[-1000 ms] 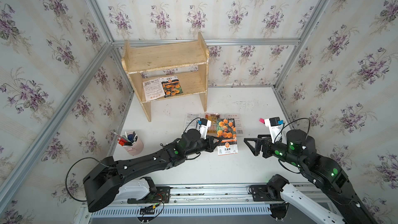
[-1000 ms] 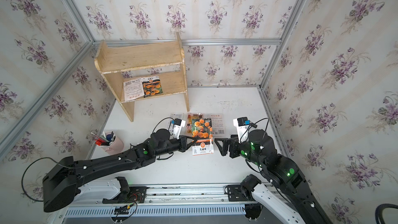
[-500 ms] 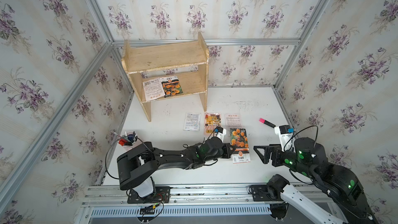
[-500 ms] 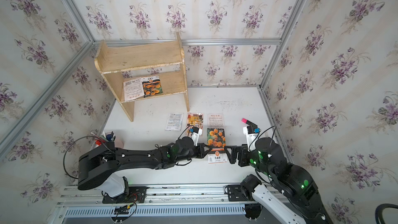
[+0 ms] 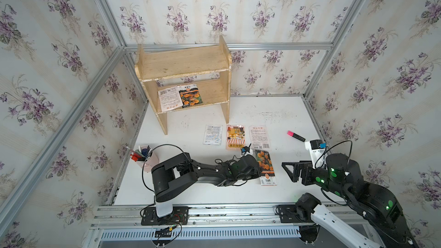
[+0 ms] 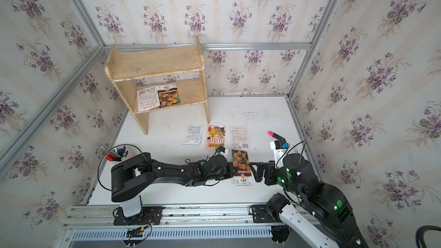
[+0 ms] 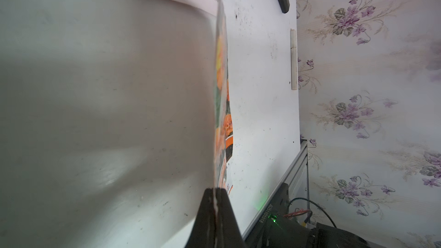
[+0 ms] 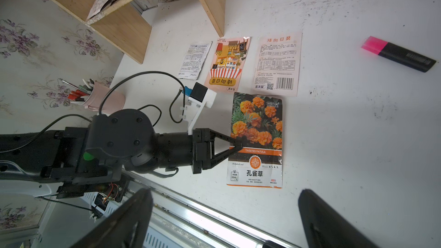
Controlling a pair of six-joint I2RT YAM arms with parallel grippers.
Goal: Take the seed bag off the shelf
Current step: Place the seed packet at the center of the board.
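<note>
Left hand clamped on the side edge of the seed bag. Bag is off the shelf, tilted just over the table, between both hands. Right hand gaping, empty. Placing step; next, probably let go and back away sideways.

Marigold seed bag, edge-pinched, well apart from shelf.

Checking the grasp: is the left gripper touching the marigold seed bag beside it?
Touching. The right wrist view shows the left gripper shut on the long edge of the marigold seed bag, with no gap.
</note>
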